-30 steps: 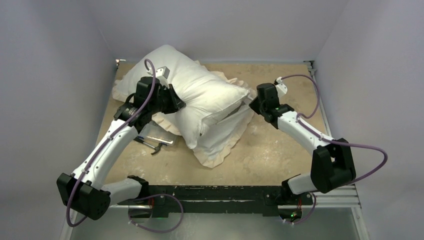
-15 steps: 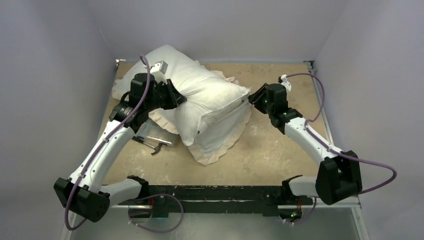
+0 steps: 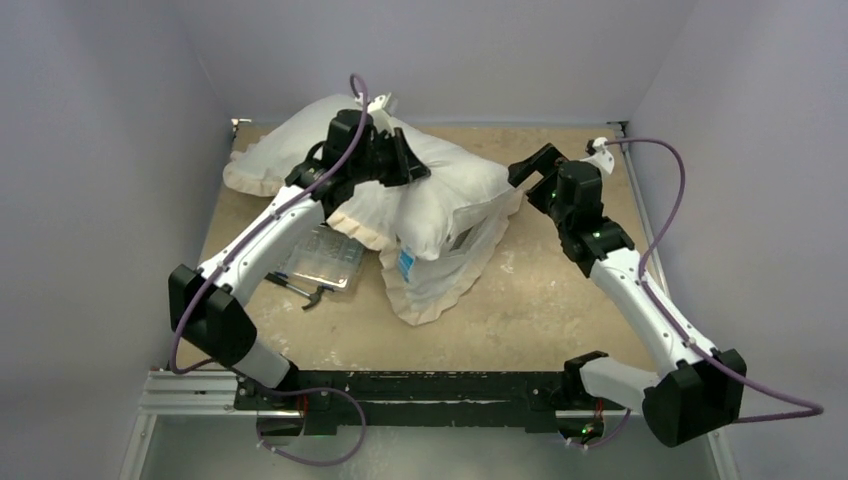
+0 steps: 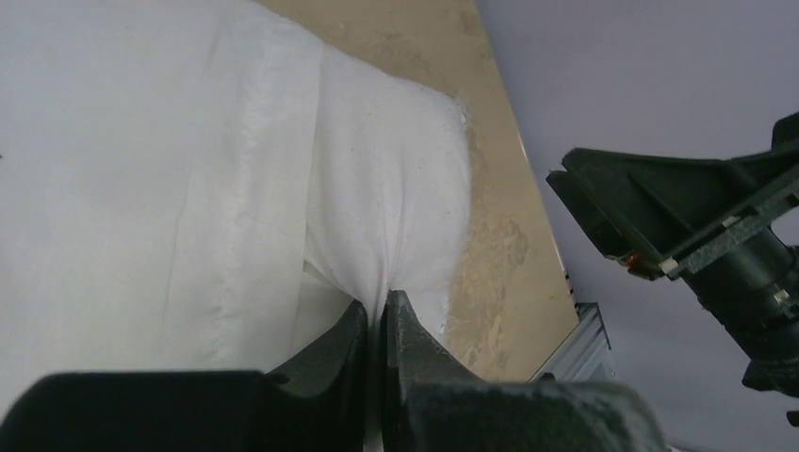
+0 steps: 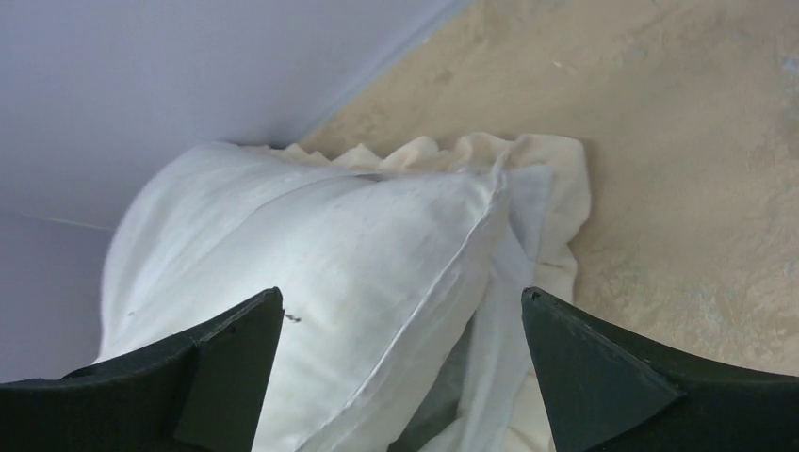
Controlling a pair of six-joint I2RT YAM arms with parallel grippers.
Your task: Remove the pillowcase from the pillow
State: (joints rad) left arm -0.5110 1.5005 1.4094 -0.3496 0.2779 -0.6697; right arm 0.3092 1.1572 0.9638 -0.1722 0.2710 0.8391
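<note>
The plump white pillow [image 3: 455, 190] lies tilted across the middle of the table, its blue-and-white tag [image 3: 407, 263] at the near corner. Under it spreads the limp pillowcase [image 3: 440, 292] with its cream frill, which also shows at the back left. My left gripper [image 3: 412, 166] reaches over the pillow from the left. In the left wrist view this left gripper [image 4: 382, 306] is shut on a pinch of the pillow [image 4: 377, 179]. My right gripper [image 3: 523, 178] hangs open just off the pillow's right corner. The right wrist view shows that gripper [image 5: 400, 299] empty, facing the pillow [image 5: 311, 235] and the pillowcase frill [image 5: 556, 179].
A clear plastic packet [image 3: 330, 255] and a small hammer-like tool [image 3: 305, 292] lie on the tabletop [image 3: 560, 300] left of the pillowcase. Grey walls close in on the left, back and right. A metal rail [image 3: 690, 385] runs along the near edge.
The right gripper has opened, let go of the fabric and risen. The left arm has swung the pillow toward the back right, and the blue tag now shows.
</note>
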